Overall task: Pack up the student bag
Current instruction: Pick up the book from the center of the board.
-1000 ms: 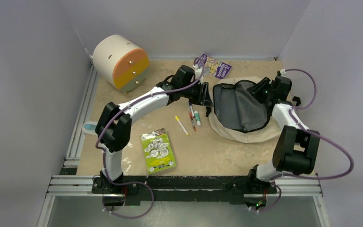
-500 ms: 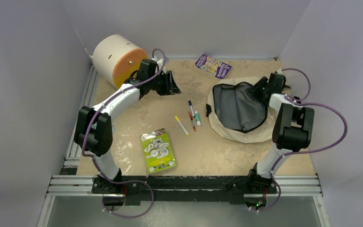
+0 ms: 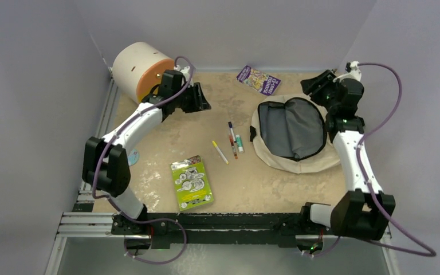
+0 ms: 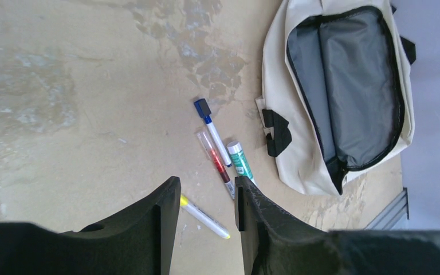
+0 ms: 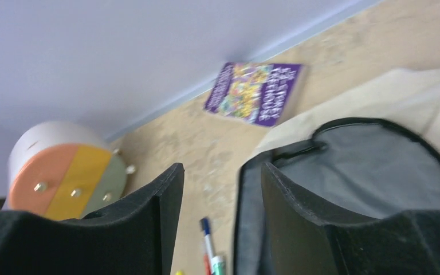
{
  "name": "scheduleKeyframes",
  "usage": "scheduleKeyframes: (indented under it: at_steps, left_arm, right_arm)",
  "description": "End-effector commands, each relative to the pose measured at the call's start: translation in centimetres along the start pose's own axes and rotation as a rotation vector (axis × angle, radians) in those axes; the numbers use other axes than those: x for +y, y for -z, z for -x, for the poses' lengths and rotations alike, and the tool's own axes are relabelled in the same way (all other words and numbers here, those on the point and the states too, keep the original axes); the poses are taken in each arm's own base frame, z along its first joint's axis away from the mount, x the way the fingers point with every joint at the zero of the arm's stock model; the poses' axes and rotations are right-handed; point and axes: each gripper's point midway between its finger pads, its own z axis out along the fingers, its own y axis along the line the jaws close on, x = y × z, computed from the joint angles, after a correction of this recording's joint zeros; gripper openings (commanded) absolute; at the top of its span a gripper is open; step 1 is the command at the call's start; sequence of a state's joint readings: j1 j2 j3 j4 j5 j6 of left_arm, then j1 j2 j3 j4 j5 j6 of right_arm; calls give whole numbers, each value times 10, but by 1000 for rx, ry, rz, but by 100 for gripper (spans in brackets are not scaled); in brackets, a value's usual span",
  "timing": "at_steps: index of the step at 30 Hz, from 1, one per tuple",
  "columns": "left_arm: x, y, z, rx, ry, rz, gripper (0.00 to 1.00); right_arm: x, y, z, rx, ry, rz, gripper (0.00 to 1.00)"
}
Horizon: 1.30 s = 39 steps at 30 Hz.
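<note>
Lying on the right half of the table (image 3: 240,189), the student bag (image 3: 291,129) is resting flat. Its mouth is gaping upward and showing dark lining, and the opening's long axis is running roughly far to near.

At the far left, the drawer unit (image 3: 143,71) is sitting on its side, and the left gripper (image 4: 206,186) is hovering just beside its orange front, well apart from the bag. Its jaws are standing apart with nothing between them. The right gripper (image 5: 219,169) is hanging above the bag's far right rim, likewise spread and holding nothing.

The loose things are all lying to the left of the bag. The green package (image 3: 192,183) is sitting near the middle front, and the purple book (image 3: 258,79) is lying by the far wall just beyond the bag. Three markers (image 3: 234,139) are resting side by side close to the bag's left edge, with a yellow marker (image 3: 220,152) a little further left. The markers' long axes are also pointing roughly far to near.

Judging from this, the right arm is nearer the book, while the left arm is better placed for the markers and package, carrying rightward into the open mouth.
</note>
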<state>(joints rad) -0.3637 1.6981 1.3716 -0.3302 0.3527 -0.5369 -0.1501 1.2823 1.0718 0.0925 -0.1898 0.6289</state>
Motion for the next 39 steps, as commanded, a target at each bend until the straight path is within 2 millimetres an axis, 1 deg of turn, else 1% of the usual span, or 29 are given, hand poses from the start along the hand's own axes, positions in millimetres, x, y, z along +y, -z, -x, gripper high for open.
scheduleKeyframes:
  at_steps: [1, 2, 3, 5, 8, 10, 12, 14, 16, 17, 19, 24, 28, 30, 31, 34, 36, 37, 39]
  left_arm:
    - [-12, 49, 27, -157, -30, 42, 42]
    - [-11, 58, 22, -160, -13, 56, 46]
    - [-10, 67, 16, -168, 0, 62, 49]
    - [-7, 85, 2, -176, 24, 82, 57]
    - [8, 114, -18, -181, 75, 173, 67]
    - [19, 131, -34, -172, 110, 236, 72]
    - [30, 145, -49, -166, 148, 296, 78]
    - [39, 157, -64, -160, 181, 344, 80]
    - [43, 167, -76, -152, 206, 366, 81]
    - [42, 171, -82, -143, 211, 355, 82]
    - [43, 175, -94, -130, 232, 350, 83]
    - [37, 181, -121, -86, 292, 297, 84]
    - [41, 189, -127, -97, 306, 317, 84]
    - [41, 195, -128, -100, 315, 328, 84]
    - [42, 197, -129, -102, 320, 333, 84]
    - [43, 199, -131, -109, 335, 339, 84]
    - [46, 198, -130, -115, 346, 354, 84]
    - [47, 197, -130, -116, 352, 359, 84]
    - [53, 194, -128, -127, 362, 388, 84]
  right_arm:
    - [36, 25, -49, 145, 13, 75, 55]
    - [41, 30, -55, 163, 21, 78, 56]
    - [52, 37, -65, 187, 37, 106, 56]
    - [66, 51, -78, 220, 55, 145, 58]
    - [84, 70, -97, 267, 74, 199, 61]
    - [93, 82, -113, 312, 88, 228, 64]
    - [98, 92, -130, 354, 100, 248, 66]
    - [101, 100, -148, 393, 108, 265, 67]
    - [100, 107, -161, 421, 112, 275, 69]
    - [97, 108, -164, 428, 117, 269, 69]
    - [90, 109, -163, 416, 135, 241, 70]
    - [81, 109, -145, 332, 165, 171, 76]
    - [69, 103, -130, 234, 170, 104, 79]
    - [69, 102, -125, 205, 160, 104, 79]
    - [70, 101, -126, 206, 155, 110, 79]
    - [77, 99, -130, 238, 184, 143, 84]
    - [81, 97, -137, 271, 228, 183, 88]
    - [85, 96, -142, 286, 220, 217, 89]
    - [88, 87, -145, 293, 226, 228, 90]
